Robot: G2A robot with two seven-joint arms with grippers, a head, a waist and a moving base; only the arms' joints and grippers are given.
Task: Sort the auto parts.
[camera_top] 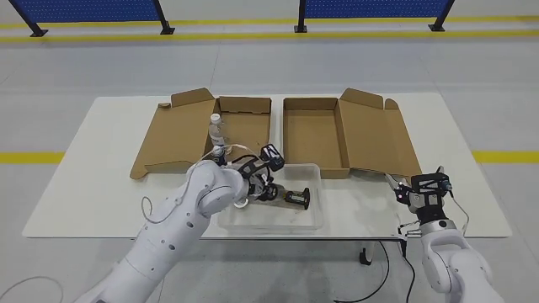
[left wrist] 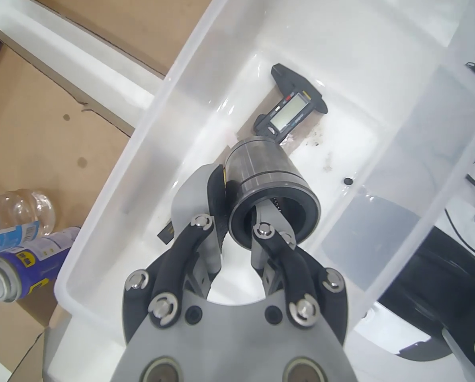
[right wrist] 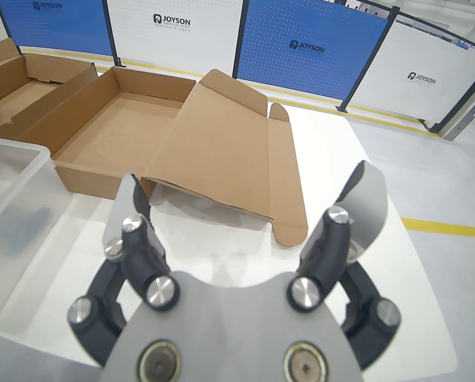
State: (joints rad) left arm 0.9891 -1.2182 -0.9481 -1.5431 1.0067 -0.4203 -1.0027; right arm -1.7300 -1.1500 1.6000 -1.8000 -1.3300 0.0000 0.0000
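1. The left tool (left wrist: pixel 241 200) clamps the bearing (left wrist: pixel 265 176) by its wall, one finger inside the bore.
2. The bearing is a dark, hollow steel cylinder with grooves, over the bin (left wrist: pixel 173 81); a caliper (left wrist: pixel 293 111) lies just beyond.
3. The right tool (right wrist: pixel 248 178) gapes above the desk (right wrist: pixel 360 152).

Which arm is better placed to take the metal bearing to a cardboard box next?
Left. The left pincer is shut on the metal bearing over the clear bin; the right pincer is open and empty, over the table away from it.
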